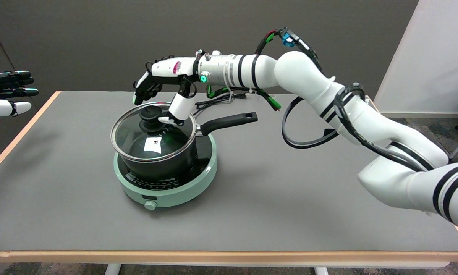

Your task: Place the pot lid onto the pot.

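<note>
Head view, round glass pot lid [152,131], black knob [149,114]

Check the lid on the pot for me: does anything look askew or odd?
The glass lid looks level on the pot, seated on its rim. The right hand is over the black knob; a fingertip sits beside it. No spill or damage visible.

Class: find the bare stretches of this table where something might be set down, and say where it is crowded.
Bare: table right of the green cooker, the front strip, and left of it. Crowded: around the pot, lid, right hand and cables behind.
</note>
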{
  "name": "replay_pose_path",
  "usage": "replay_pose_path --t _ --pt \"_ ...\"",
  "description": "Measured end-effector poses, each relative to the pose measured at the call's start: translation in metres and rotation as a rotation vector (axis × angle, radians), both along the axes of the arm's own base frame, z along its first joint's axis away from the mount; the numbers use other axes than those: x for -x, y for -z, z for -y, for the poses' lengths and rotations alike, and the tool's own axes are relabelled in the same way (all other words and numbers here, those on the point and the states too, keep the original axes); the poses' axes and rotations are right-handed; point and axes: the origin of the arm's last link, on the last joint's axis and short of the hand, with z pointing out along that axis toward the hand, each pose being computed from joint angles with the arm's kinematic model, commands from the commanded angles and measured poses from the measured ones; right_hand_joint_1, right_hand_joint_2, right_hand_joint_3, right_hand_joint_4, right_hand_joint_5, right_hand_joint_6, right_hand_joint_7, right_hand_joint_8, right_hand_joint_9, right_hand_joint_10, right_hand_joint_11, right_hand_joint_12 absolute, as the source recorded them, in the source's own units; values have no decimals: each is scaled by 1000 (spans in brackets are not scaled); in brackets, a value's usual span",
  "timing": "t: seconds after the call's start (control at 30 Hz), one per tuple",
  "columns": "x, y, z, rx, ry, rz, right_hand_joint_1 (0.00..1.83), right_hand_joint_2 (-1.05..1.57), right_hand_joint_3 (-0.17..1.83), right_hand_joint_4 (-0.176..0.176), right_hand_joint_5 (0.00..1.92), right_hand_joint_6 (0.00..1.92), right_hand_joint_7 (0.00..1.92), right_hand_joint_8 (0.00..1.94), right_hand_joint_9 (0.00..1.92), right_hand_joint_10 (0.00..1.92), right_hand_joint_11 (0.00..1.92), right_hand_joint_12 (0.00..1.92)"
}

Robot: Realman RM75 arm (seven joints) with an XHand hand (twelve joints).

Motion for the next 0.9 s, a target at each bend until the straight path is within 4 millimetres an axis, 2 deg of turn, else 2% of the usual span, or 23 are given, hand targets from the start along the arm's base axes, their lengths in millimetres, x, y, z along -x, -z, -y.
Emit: replay_pose_path --t 0.33,0.53,0.9 --pt "-6 -15 -13 23 -25 0 993 503 1050 64 593 316 648 204 529 469 345 833" --pt "-16 -29 -19 54 -62 18 983 508 1024 68 609 328 678 213 572 476 383 916" --pt "-39 -67 -27 182 -187 152 949 535 1000 86 628 369 727 234 616 509 421 1019"
